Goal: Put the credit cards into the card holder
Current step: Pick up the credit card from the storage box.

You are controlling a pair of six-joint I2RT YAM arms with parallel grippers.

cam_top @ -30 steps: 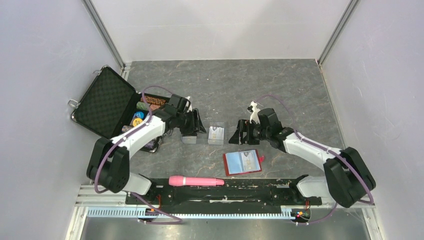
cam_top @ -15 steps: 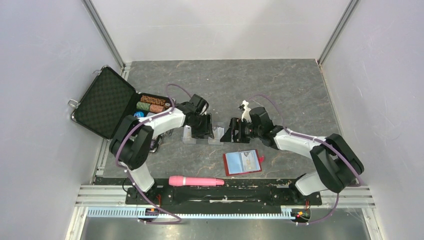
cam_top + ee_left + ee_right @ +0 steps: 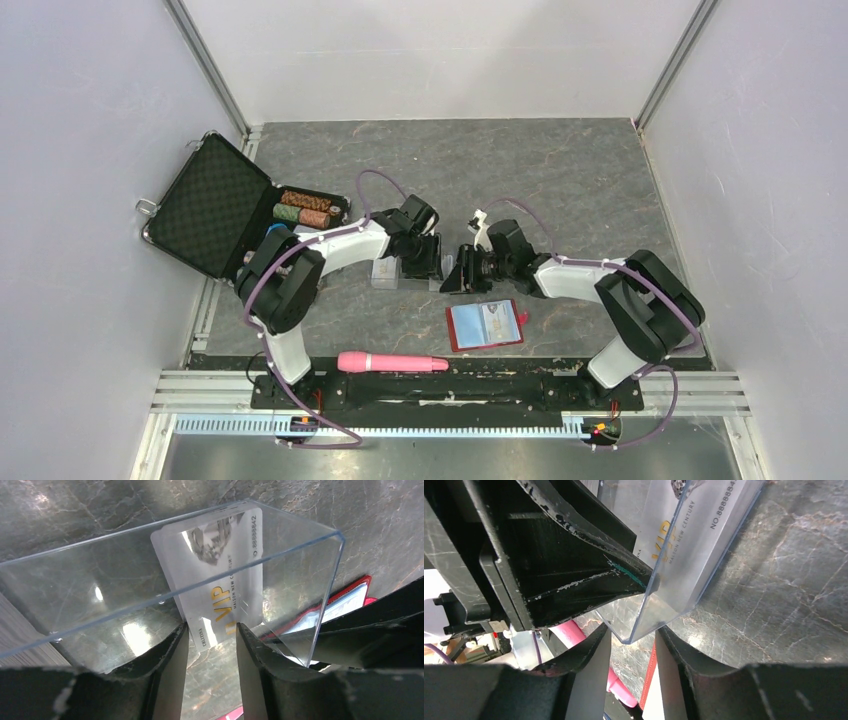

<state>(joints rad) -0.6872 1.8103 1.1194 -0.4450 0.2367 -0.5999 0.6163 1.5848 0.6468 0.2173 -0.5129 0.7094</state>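
Note:
A grey card with gold "VIP" lettering [image 3: 220,585] lies inside a clear plastic hinged case [image 3: 300,555] in the middle of the table. My left gripper [image 3: 210,632] is open, its fingertips on either side of the card's near end at the case. My right gripper [image 3: 631,632] is open, with a corner of the clear case [image 3: 674,580] between its fingertips. In the top view the left gripper [image 3: 428,260] and the right gripper [image 3: 455,277] meet at the case. The red card holder [image 3: 485,325] lies open on the table just in front of them, pale blue pockets up.
A black chip briefcase [image 3: 210,205] stands open at the left with rows of poker chips [image 3: 302,208]. A pink cylindrical object [image 3: 392,362] lies by the near rail. The case's other clear half [image 3: 384,276] lies left of the grippers. Grey walls enclose the table.
Both grippers have moved inward toward each other and now meet at the clear case. The red card holder and the pink object have not moved.

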